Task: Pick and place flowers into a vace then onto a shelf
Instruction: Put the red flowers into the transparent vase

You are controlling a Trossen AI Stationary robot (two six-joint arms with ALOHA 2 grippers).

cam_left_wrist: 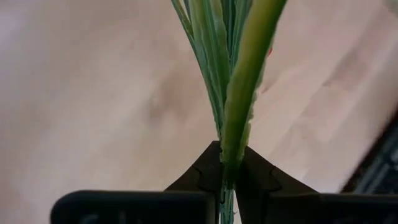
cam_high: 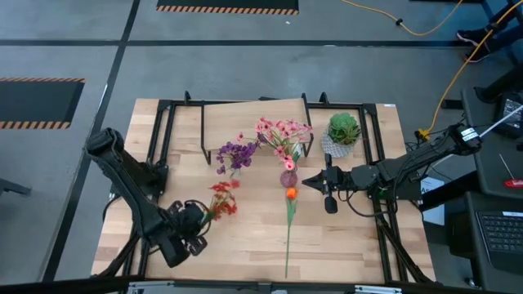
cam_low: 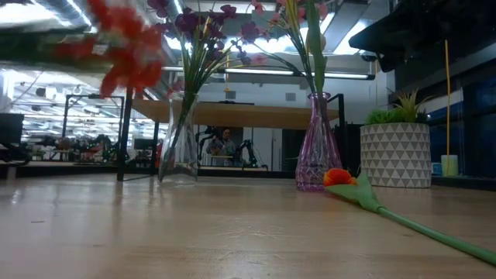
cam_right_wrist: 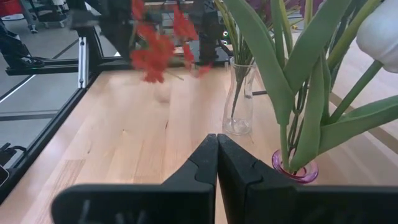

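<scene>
Holding the red flower [cam_high: 222, 198] by its green stem, left gripper [cam_high: 194, 222] is clamped on it; the left wrist view shows the stem [cam_left_wrist: 239, 99] pinched between both fingers [cam_left_wrist: 202, 174] with thin leaves fanning out ahead of them. Blossoms sit just ahead of the gripper, lifted off the desk [cam_high: 245, 245]; in the low view they hang blurred in the air, well above the wood. Left arm comes in from the left desk edge, elbow bent, wrist angled toward the centre.

Ahead of that gripper, further in: clear vase [cam_high: 234, 167] with purple flowers [cam_high: 235, 153], then purple vase [cam_high: 288, 177] with pink flowers [cam_high: 282, 132]. Orange flower [cam_high: 291, 193] lies flat on the desk, blossom just beside the purple vase's base, stem running back toward the near edge.

Right gripper [cam_high: 307, 181] is pressed together, holding nothing, tips just beside the purple vase. Right arm reaches in level from the right desk edge, nearly straight.

Shelf [cam_high: 245, 110] stands behind both vases, past the right gripper. Green plant in white pot [cam_high: 343, 131] sits beside the right arm's wrist.
</scene>
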